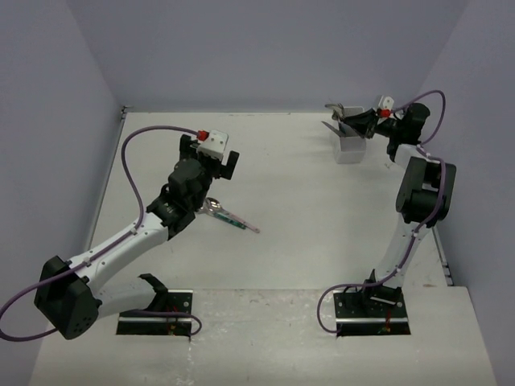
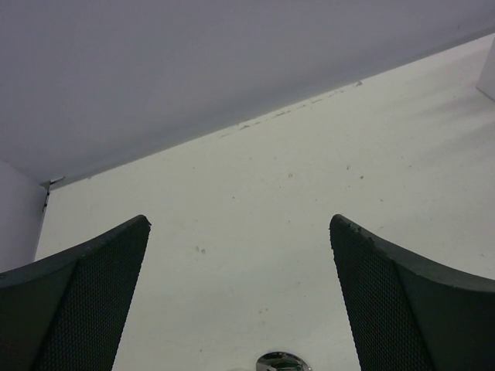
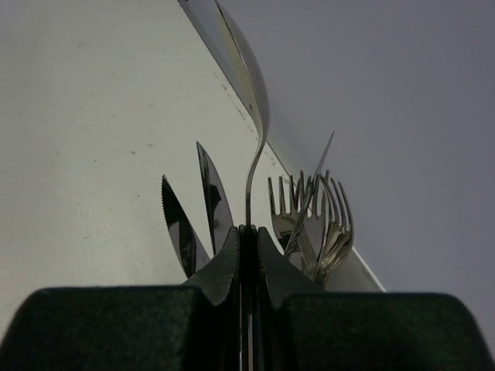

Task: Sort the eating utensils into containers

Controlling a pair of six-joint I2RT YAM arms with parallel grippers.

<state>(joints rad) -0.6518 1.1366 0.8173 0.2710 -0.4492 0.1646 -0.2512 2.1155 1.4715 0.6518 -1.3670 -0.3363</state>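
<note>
My right gripper [image 3: 247, 232] has its 2 fingers pressed together on the thin metal stem of a spoon [image 3: 251, 85], pinching it low down so the stem rises straight from the fingertips and the bowl curves up and away to the left, seen edge-on. Just behind my fingertips stand 2 knives [image 3: 212, 197] with serrated blades pointing up, left of the stem, and a cluster of forks [image 3: 332, 216] with their tines up, right of it. All of them sit in the white holder [image 3: 352, 270], of which only a strip of rim shows below the forks. From overhead the holder [image 1: 350, 145] stands at the far right of the table [image 1: 306, 217], close to the back wall [image 1: 265, 48], with this gripper right over it. My left gripper [image 2: 238, 222] is spread wide with nothing between its mesh-textured pads [image 2: 93, 301], hanging over bare tabletop at the left-centre. A shiny rounded bit of metal peeks in at the bottom edge of its wrist view, below the gap. Overhead, a utensil [image 1: 229, 215] lies flat on the table just beside my left forearm, shiny head toward the arm, teal handle ending in pink; whether that is 1 piece or 2 overlapping I cannot tell.
</note>
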